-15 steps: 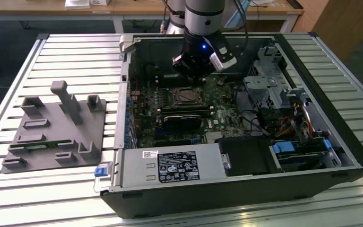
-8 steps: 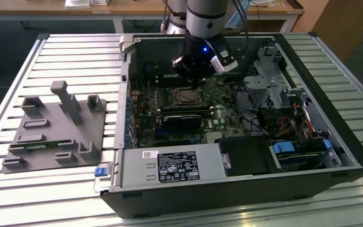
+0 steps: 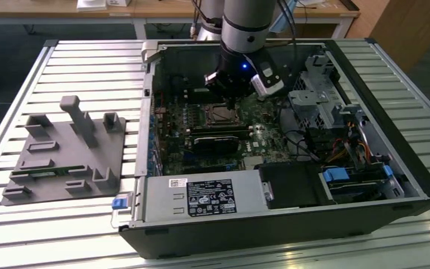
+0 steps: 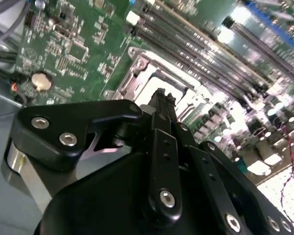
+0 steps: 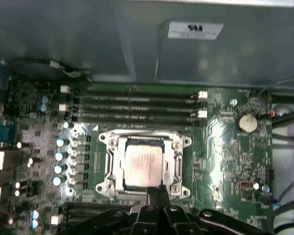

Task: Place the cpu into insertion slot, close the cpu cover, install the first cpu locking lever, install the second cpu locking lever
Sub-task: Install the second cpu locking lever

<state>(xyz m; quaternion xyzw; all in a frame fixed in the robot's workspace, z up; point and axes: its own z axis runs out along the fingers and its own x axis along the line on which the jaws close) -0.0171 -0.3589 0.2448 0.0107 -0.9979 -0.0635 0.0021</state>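
**First wrist view: chip in the socket, gripper poised at its edge**

First wrist view is showing the cpu [image 5: 143,165] sitting flat inside the insertion slot [image 5: 118,182], silver top facing up, with the cpu cover [image 5: 178,157] lying down around it as a frame, the chip showing through its square window. The gripper [image 5: 156,190] is hanging right at the socket's near edge, its fingers [image 5: 152,193] pressed together into a narrow black tip, gripping nothing.

Second wrist view is catching that same slim tip [image 4: 162,95] just over the silver frame on the green motherboard [image 4: 78,44], with long memory slots [image 4: 210,44] running past beside the socket.

From the exterior view, the arm [image 3: 246,22] is reaching down into the open computer case [image 3: 394,168], the gripper sitting over the socket in the middle of the board. A grey fixture block [image 3: 65,151] is resting on the slatted table [image 3: 20,224], towards the exterior view's left, well apart from the case.
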